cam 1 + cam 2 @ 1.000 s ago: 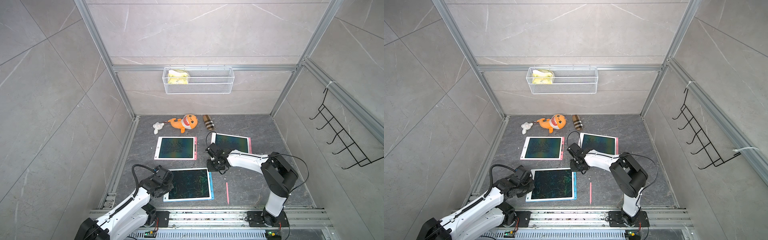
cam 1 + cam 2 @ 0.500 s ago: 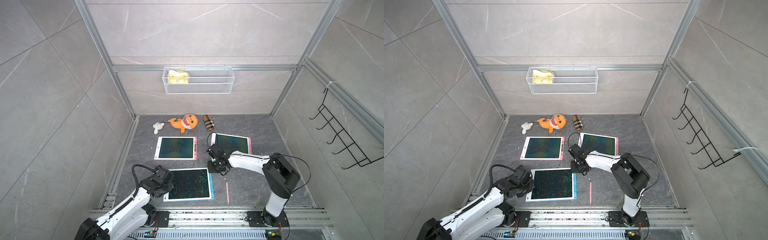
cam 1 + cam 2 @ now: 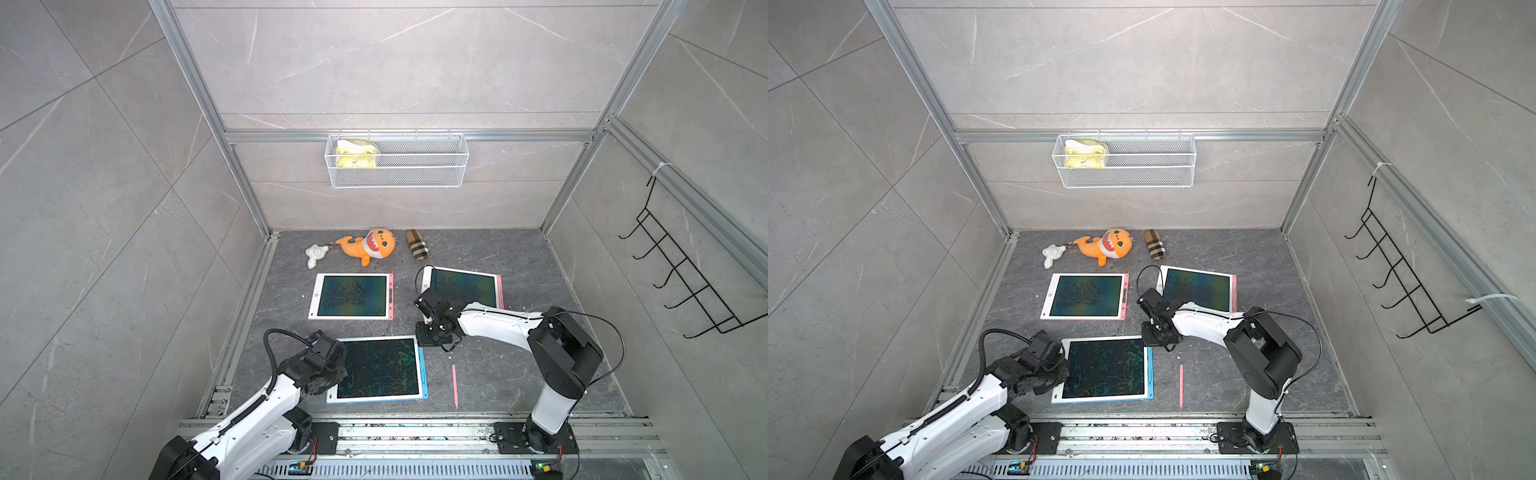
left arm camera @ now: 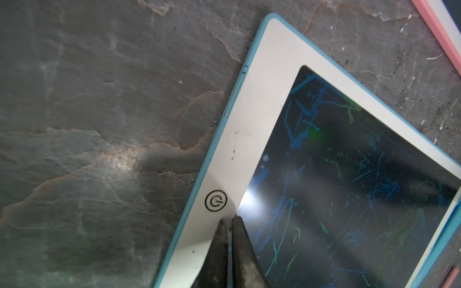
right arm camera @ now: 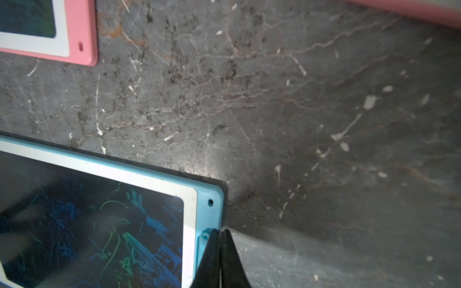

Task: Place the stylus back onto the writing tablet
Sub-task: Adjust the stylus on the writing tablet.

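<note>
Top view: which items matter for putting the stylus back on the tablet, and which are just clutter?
Job:
- pink stylus
- blue-edged writing tablet
- left gripper and right gripper, both shut at its edges

Clutter:
- orange shark plush
- white plush charm
- plaid pouch
- pink-edged tablet by the plush
- pink-edged tablet by the pouch
- wire basket

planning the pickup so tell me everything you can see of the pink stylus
The pink stylus is a thin, straight, plastic-looking stick that seems to taper at its near end. It lies flat on the dark stone-look tabletop, beside the blue-edged writing tablet but apart from it, roughly parallel to its side. Only the tabletop touches it.
</note>
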Motion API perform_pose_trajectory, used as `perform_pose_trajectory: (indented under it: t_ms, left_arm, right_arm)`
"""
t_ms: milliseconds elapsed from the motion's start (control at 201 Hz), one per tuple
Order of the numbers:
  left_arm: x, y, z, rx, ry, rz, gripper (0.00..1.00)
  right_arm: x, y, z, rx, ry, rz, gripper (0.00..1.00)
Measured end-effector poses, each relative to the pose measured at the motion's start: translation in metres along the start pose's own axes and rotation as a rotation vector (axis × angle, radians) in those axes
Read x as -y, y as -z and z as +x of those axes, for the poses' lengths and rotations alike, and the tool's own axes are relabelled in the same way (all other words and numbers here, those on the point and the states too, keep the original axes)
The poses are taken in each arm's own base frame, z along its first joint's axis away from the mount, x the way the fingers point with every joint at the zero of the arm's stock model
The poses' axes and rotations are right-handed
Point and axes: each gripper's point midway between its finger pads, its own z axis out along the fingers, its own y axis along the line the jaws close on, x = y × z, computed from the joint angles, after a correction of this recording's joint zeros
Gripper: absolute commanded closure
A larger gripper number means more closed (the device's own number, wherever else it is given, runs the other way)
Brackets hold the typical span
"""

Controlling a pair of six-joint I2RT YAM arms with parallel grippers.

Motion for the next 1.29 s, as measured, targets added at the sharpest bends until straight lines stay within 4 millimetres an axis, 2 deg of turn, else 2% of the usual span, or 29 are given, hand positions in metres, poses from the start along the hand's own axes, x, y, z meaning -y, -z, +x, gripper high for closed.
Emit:
perform_pose_trajectory:
  t_ms: [1289]
  left_arm:
    - [0.0001, 0.0, 0.0, 0.0, 0.006, 0.0, 0.9]
  right_arm:
    - [-0.0062, -0.0039, 0.0021, -0.023, 0.004, -0.03, 0.91]
